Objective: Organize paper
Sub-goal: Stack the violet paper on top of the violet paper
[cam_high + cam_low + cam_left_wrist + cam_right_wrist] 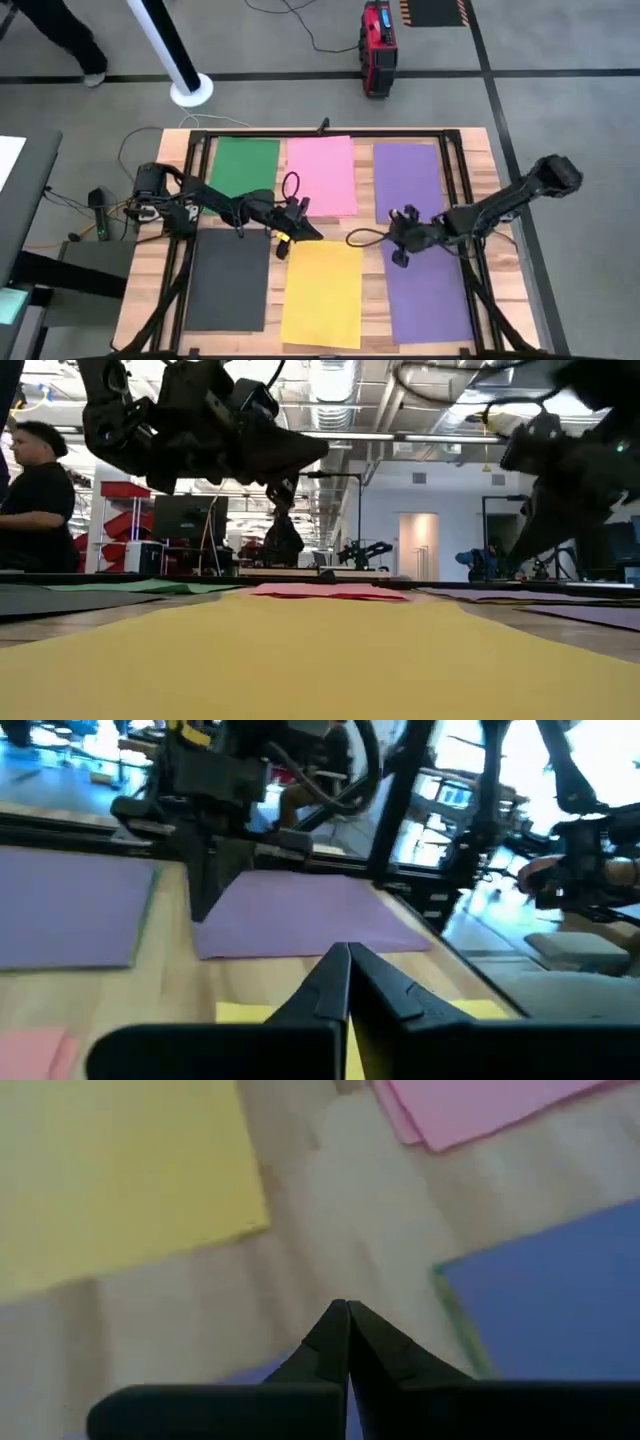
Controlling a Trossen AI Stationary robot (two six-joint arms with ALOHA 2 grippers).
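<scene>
Reaching inward, left gripper closed above yellow paper; right gripper closed over purple paper

Paper in rows on table

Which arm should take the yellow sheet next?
Left, probably. The left gripper hangs shut at the yellow sheet's far edge; the right gripper, also shut, sits over the purple sheets.
</scene>
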